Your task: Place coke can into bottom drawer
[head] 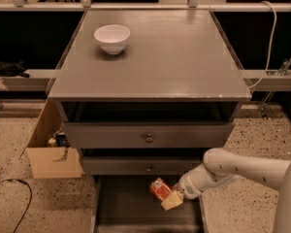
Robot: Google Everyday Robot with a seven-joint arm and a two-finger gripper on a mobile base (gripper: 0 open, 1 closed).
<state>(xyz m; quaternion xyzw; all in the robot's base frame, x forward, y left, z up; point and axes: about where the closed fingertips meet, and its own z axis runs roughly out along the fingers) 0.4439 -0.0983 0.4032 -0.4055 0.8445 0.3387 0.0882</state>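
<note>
**Stock at the grey cabinet: containers and contents**

1. Grey cabinet [184, 67]. Flat grey top, standing on a speckled floor [9, 144]. An open shelf gap runs under the top, with three drawers below it.

2. White bowl [112, 38]. Upright on the cabinet top, far left part, well apart from every other item.

3. Upper drawer [111, 136]. Grey front with a small round knob, pushed in. Contents hidden.

4. Middle drawer [111, 166]. Grey front with a small round knob, pushed in. Contents hidden.

5. Bottom drawer [126, 208]. Pulled out toward the near side. It is a wide shallow tray with a dark-grey floor and thin side walls.

6. Coke can [159, 189]. Red with white markings, tilted, over the right part of the bottom drawer's tray, just below the middle drawer's front. Whether it touches the tray floor cannot be told.

7. Gripper [168, 196]. Sits on the end of a white arm [233, 169] that reaches in from the right. It is over the right part of the bottom drawer, clamped narrowly on the coke can, with one tan fingertip [172, 201] showing at the can's near side.

8. Cardboard box [53, 163]. Open-topped, on the floor, touching the cabinet's left side. It holds a few small items too dim to name.

9. Black cable [20, 182]. Lies on the floor, near left.

10. White cable [272, 38]. Hangs at the far right.
</note>
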